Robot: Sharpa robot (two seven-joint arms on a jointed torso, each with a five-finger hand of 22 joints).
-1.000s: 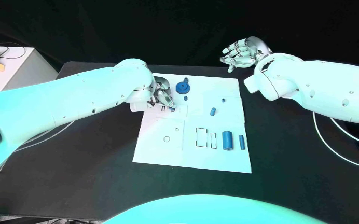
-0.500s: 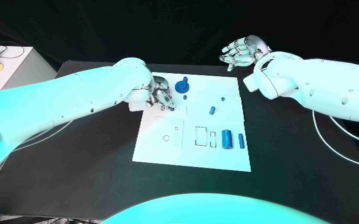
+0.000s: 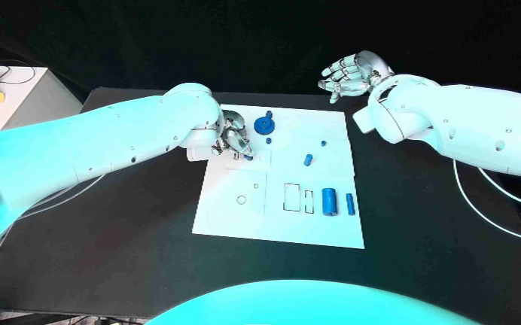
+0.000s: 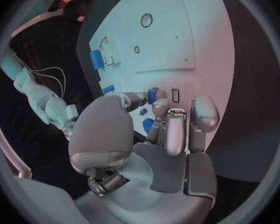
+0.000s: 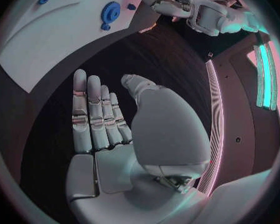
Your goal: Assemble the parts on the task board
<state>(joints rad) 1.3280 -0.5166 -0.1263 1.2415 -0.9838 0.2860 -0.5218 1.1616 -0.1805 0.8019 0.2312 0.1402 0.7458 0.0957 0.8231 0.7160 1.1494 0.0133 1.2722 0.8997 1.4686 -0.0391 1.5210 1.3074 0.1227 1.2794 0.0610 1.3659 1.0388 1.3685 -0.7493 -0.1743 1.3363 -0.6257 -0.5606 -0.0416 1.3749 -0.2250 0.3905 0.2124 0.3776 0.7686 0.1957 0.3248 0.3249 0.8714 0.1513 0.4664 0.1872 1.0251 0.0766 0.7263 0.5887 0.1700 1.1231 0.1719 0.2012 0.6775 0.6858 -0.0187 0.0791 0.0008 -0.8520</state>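
The left hand (image 3: 233, 141) is low over the far left part of the task board (image 3: 250, 223), with its fingers (image 4: 175, 129) curled down; in the left wrist view a small blue part (image 4: 153, 95) sits at the fingertips, but I cannot tell if they pinch it or only touch it. Just beside the hand, a round blue gear-like part (image 3: 265, 125) stands on the board. Further out lie a short blue peg (image 3: 309, 160), a tiny blue piece (image 3: 324, 144), and near the board's nearer edge a thicker blue cylinder (image 3: 330, 201) beside a thin blue pin (image 3: 351, 205). The right hand (image 3: 349, 75) is lifted above the far edge of the worktop (image 3: 423, 250), its fingers loosely bent and holding nothing. The parts look like light, stiff plastic with smooth sides, so I judge they can slip or roll; a pinch across the middle of the round side seems safest. Compared with the earlier frames almost nothing differs: both hands stay where they were and the parts lie as before.
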